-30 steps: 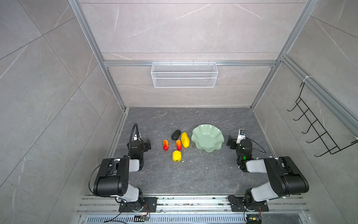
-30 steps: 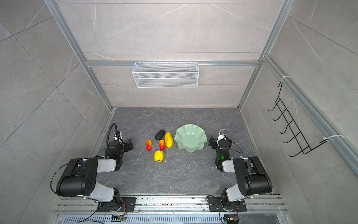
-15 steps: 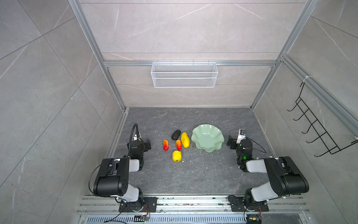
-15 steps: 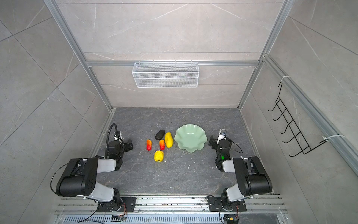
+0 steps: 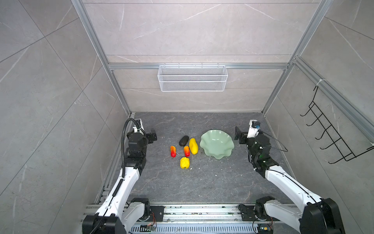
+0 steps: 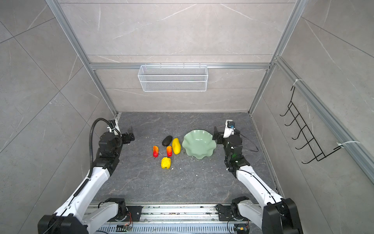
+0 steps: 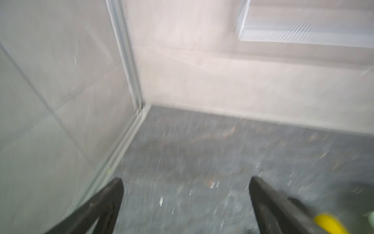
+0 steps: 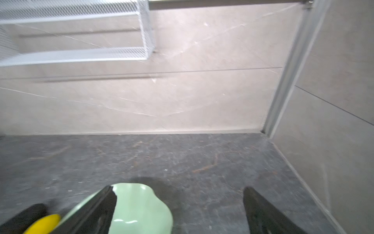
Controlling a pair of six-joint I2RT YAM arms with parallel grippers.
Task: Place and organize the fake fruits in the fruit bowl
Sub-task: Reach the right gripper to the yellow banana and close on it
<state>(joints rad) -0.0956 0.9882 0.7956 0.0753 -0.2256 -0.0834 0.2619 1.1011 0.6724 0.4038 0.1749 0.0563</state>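
The fruit bowl (image 5: 217, 142) is set on the grey floor (image 5: 202, 182). Just beside its left side the long yellow fruit (image 5: 193, 146) is laid, with the dark oval fruit (image 5: 183, 140) next to that. The nearer red-orange fruit (image 5: 186, 151), the farther red-orange fruit (image 5: 173, 151) and the lumpy yellow fruit (image 5: 184, 163) are laid farther left of the bowl. The right gripper (image 8: 178, 188) is seen just beside the bowl's right side, fingers spread wide, nothing gripped. The left gripper (image 7: 186, 179) is seen well apart from the bowl, past the fruits, fingers spread wide, nothing gripped.
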